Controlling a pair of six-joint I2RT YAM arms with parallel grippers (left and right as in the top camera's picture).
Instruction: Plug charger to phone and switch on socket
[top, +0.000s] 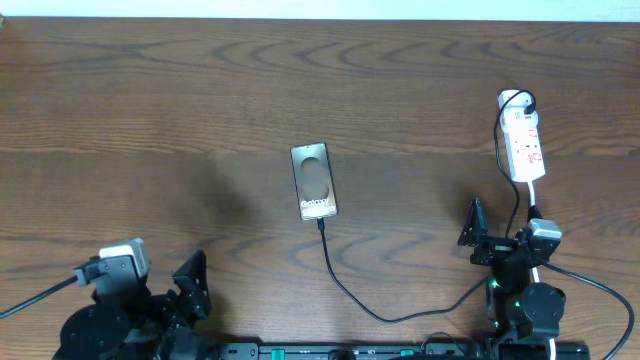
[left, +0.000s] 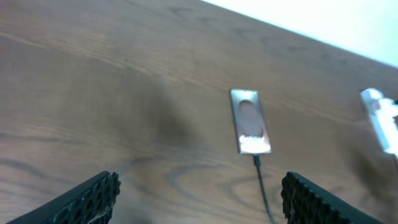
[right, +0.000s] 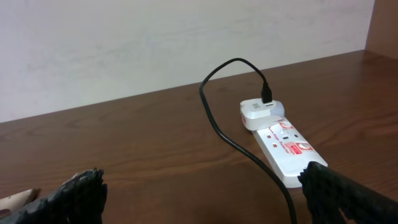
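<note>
Black and thin, the charger (right: 203, 93) runs from the phone (top: 314, 182) at mid-table past the right gripper (top: 474, 228) to the socket (top: 524, 148) at far right. We judge the risk lies there: reaching for a switch, we may snag that cable and tug the connector loose, or shove the power strip aside. Both the right gripper and the left gripper (top: 188, 288) stand spread wide, holding nothing. The socket's long axis runs away from us, plug end farthest; the phone lies nearly parallel, port end toward us.
</note>
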